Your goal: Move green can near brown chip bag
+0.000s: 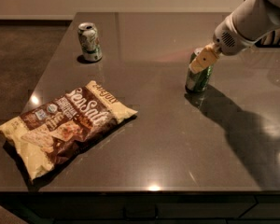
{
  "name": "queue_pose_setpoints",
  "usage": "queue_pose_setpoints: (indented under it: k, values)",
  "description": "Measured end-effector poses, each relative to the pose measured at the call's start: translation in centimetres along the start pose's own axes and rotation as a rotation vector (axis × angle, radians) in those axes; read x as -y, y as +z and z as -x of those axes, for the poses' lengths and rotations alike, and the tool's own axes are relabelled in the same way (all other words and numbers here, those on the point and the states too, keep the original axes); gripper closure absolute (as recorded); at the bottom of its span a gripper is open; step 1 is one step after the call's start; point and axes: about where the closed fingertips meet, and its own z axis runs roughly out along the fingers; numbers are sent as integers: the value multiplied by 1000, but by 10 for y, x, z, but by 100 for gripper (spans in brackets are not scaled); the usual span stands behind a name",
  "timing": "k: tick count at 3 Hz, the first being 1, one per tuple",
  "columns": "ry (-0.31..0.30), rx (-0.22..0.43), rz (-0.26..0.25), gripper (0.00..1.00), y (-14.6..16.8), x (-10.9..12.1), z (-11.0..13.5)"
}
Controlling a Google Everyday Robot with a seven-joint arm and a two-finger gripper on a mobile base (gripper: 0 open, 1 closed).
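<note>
Our tool (202, 61) sits at the top of the green can (198, 80), which stands upright on the surface (168, 143) well right of the brown chip bag (65, 125); we cannot tell whether it grips.

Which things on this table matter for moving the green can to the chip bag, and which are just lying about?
In the job: green can, right of centre; brown chip bag, front left; gripper, at the green can's upper part.
Lying about: white can, back left.
</note>
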Motion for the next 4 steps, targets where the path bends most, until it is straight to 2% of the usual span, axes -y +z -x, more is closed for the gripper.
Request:
queue_pose_setpoints:
  k: [1, 2, 3, 4]
  values:
    - [-57, 21, 70, 88, -6, -28, 16]
    - [-140, 55, 174, 100, -9, -72, 33]
    - [-235, 66, 235, 100, -5, -112, 44]
    - [-310, 61, 266, 100, 5, -141, 49]
